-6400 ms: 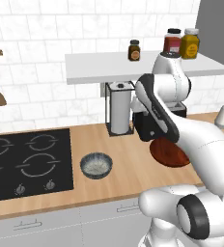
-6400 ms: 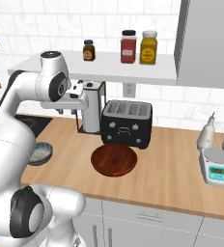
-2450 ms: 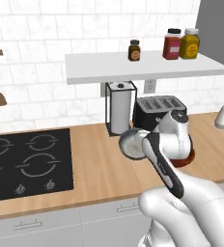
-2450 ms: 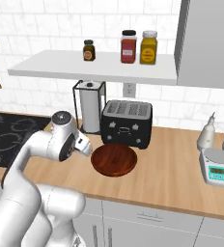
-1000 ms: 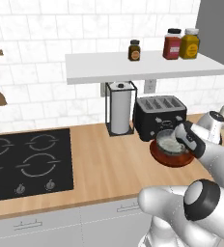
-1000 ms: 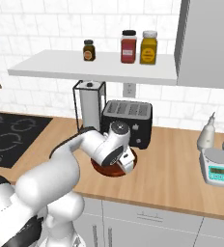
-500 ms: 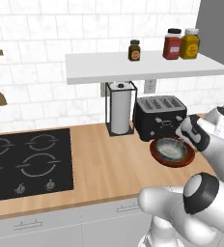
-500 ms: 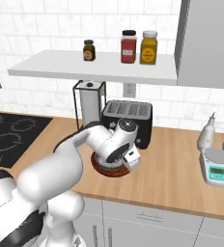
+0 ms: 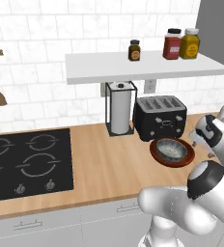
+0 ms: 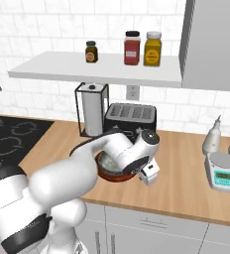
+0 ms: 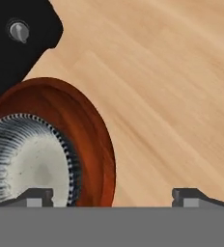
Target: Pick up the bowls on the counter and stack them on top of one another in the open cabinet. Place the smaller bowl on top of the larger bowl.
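The small grey bowl [image 9: 171, 149] with its pale speckled inside sits inside the wide red-brown bowl [image 9: 158, 153] on the wooden counter [image 9: 109, 169], in front of the toaster. In the hand view the grey bowl [image 11: 27, 159] lies at the lower left, ringed by the red-brown bowl [image 11: 95, 140]. My gripper [image 11: 112, 195] is open wide: one fingertip [image 11: 36, 195] is over the grey bowl, the other over bare counter [image 11: 172, 96], with both bowls' right rims between them. From the right base view my gripper [image 10: 147, 174] hangs at the red-brown bowl's [image 10: 112, 174] right edge, and my arm hides much of it.
A black toaster [image 9: 160, 116] stands just behind the bowls, with a paper towel holder [image 9: 119, 113] to its left. The black cooktop [image 9: 27, 161] is at far left. A kitchen scale [image 10: 223, 171] and bottles sit at right. A shelf with jars [image 10: 137, 47] and a grey cabinet [image 10: 213, 39] hang above.
My hand has drawn back slightly to the right of the bowls. The grey bowl stays inside the red-brown bowl.
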Controlling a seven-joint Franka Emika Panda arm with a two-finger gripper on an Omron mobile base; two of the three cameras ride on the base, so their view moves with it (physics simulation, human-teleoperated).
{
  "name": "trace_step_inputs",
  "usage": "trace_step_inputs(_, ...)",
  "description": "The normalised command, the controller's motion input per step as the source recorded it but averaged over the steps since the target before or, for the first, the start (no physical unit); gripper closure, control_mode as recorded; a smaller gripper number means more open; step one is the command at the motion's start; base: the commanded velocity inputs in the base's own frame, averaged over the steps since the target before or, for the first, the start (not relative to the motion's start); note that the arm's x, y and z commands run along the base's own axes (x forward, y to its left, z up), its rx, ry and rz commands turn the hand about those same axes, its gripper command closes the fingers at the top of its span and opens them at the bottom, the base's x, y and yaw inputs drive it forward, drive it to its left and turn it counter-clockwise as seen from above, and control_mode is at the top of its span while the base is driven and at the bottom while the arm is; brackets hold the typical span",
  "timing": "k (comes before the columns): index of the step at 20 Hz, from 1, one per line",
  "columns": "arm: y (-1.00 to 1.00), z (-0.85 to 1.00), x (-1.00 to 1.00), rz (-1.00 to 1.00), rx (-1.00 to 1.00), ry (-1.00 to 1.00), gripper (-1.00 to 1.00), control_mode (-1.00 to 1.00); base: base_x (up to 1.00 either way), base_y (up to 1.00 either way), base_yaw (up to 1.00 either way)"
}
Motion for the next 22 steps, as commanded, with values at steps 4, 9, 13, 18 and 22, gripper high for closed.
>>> trace_step_inputs(4,0.02,-0.61,0.15,0.0,0.01,0.0,-1.0,-1.0,0.0,0.0,0.0)
trace_step_inputs(9,0.43,-0.51,0.36,0.0,0.0,0.0,-1.0,-1.0,0.0,0.0,0.0)
trace_step_inputs(13,0.3,-0.56,0.33,0.0,0.0,0.0,-1.0,-1.0,0.0,0.0,0.0)
trace_step_inputs(18,0.02,-0.44,0.12,0.0,0.0,-0.04,1.0,-1.0,0.0,0.0,0.0)
trace_step_inputs(22,0.0,0.04,0.03,0.0,0.0,-0.07,1.0,-1.0,0.0,0.0,0.0)
